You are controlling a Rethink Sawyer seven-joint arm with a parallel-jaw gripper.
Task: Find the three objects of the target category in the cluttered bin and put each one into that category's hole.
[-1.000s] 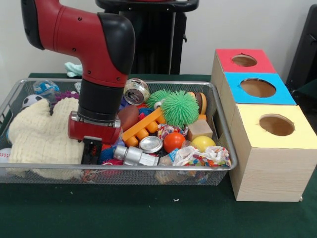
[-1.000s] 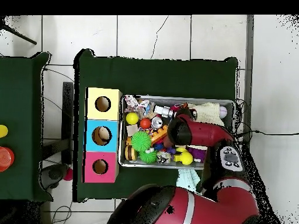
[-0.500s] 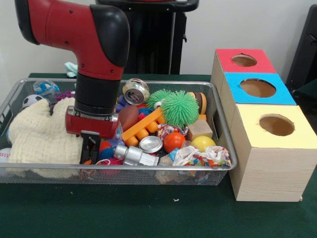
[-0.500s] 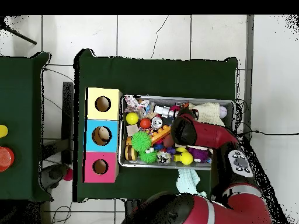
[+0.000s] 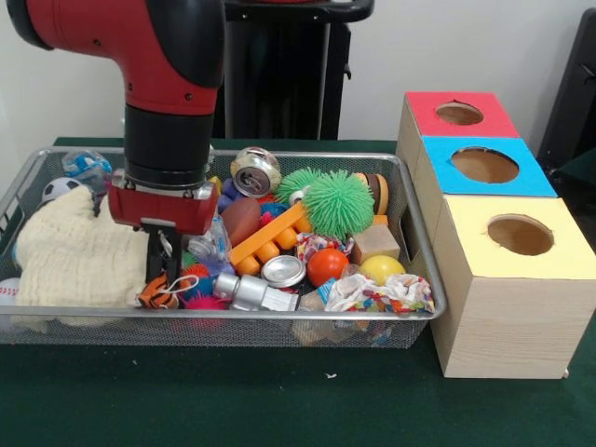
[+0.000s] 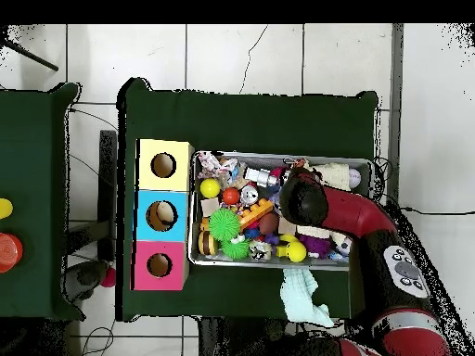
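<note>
I see the black gripper (image 5: pixel 164 270) hanging in the silver wire-mesh bin (image 5: pixel 223 321), jaws apparently pinching an orange-and-white corded toy (image 5: pixel 158 295); the red arm hides this overhead, at the bin's 3 o'clock.

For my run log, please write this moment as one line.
gripper: low in wire bin, state unclear | beside: cream knit cloth | boxes: red, blue, yellow

No readable text anywhere, tbh. Crushed can (image 5: pixel 256 171) in wire bin (image 5: pixel 421 279): print on it too blurry to make out. Three wooden boxes (image 5: pixel 484 233) with red, blue, yellow tops: plain, no labels or numbers. Robot arm (image 5: pixel 168 102): no legible logo in either view. Crumpled wrapper (image 5: pixel 377 293) near front of bin has colourful pattern, can't tell any letters.
</note>
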